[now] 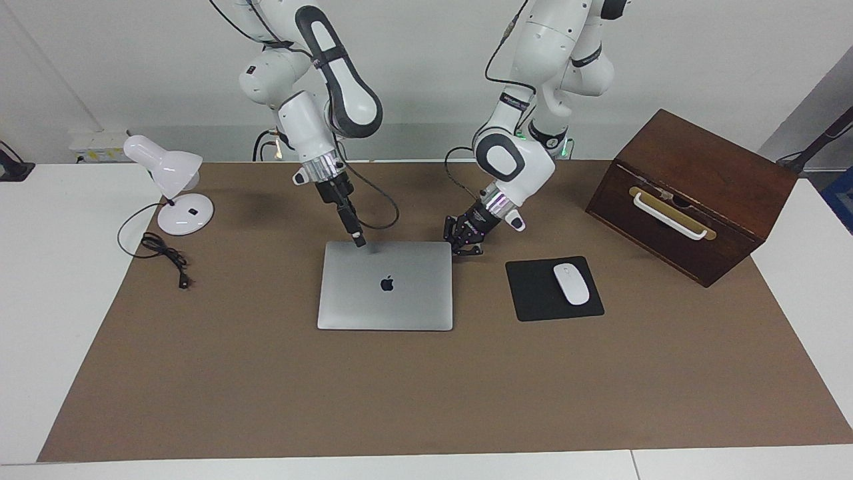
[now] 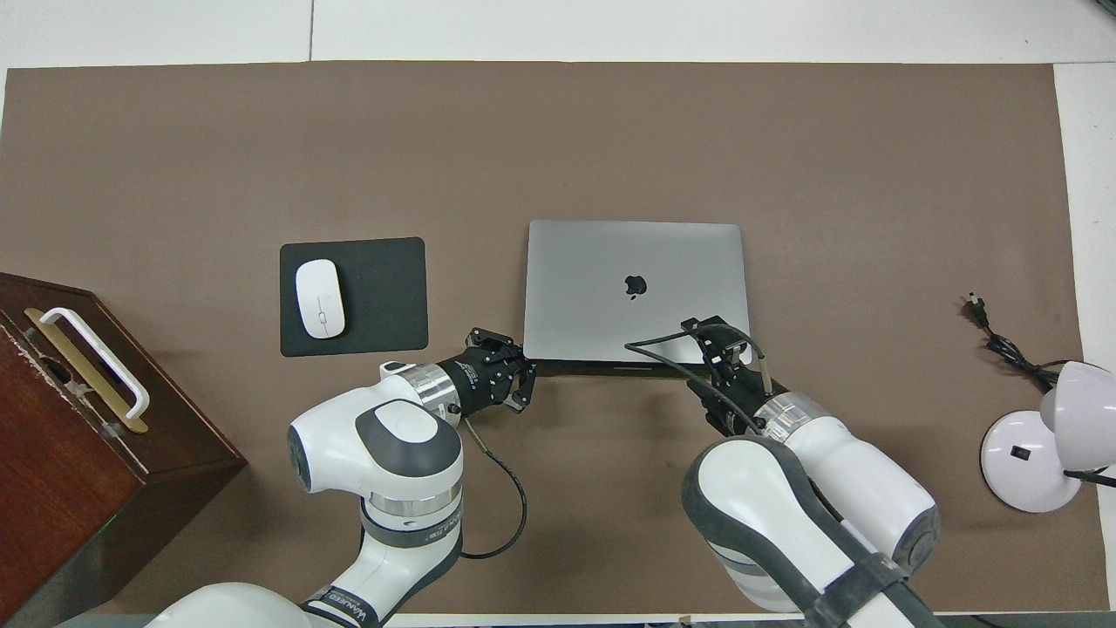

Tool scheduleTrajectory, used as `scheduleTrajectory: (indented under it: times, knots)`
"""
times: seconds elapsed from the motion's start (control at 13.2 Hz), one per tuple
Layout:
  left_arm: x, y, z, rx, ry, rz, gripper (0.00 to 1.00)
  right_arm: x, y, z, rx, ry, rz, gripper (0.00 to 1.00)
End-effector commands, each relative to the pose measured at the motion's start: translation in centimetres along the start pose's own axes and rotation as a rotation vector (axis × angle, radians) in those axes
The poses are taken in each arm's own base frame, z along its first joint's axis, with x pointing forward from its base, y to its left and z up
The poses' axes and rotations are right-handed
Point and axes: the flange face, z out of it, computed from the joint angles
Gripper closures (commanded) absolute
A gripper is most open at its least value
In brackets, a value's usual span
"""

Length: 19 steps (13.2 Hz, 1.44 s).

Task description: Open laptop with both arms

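Note:
The silver-grey laptop (image 1: 400, 293) (image 2: 610, 262) lies closed on the brown mat, apple logo up. My right gripper (image 1: 360, 242) (image 2: 725, 347) points steeply down, and its open tip hovers over the lid at the corner nearest the robots, toward the right arm's end. My left gripper (image 1: 466, 248) (image 2: 521, 381) sits low on the mat, shut, right at the laptop's other near corner, toward the left arm's end. I cannot tell whether it touches the laptop's edge. Neither gripper holds anything.
A black mouse pad (image 1: 533, 293) with a white mouse (image 1: 571, 284) lies beside the laptop toward the left arm's end. A brown wooden box (image 1: 693, 193) with a white handle stands past it. A white desk lamp (image 1: 170, 180) and its cable (image 1: 163, 257) are at the right arm's end.

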Motion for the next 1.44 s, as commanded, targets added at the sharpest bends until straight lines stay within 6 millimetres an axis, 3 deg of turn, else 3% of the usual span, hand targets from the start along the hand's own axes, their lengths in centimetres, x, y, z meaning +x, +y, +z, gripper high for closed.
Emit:
scheduleTrajectory:
  times: [0.0,1.06,1.36]
  knots:
    - [1.7,1.3,0.8,-0.023,0.027,-0.008,1.00,-0.1,-0.3,0.6,-0.001,-0.012,0.013,0.00]
    - [1.8,1.3,0.8,-0.023,0.028,-0.008,1.00,1.9,-2.6,1.4,0.028,0.018,-0.007,0.00]
    - [1.8,1.3,0.8,-0.023,0.028,-0.007,1.00,1.7,-3.6,1.4,0.046,0.019,-0.019,0.00]
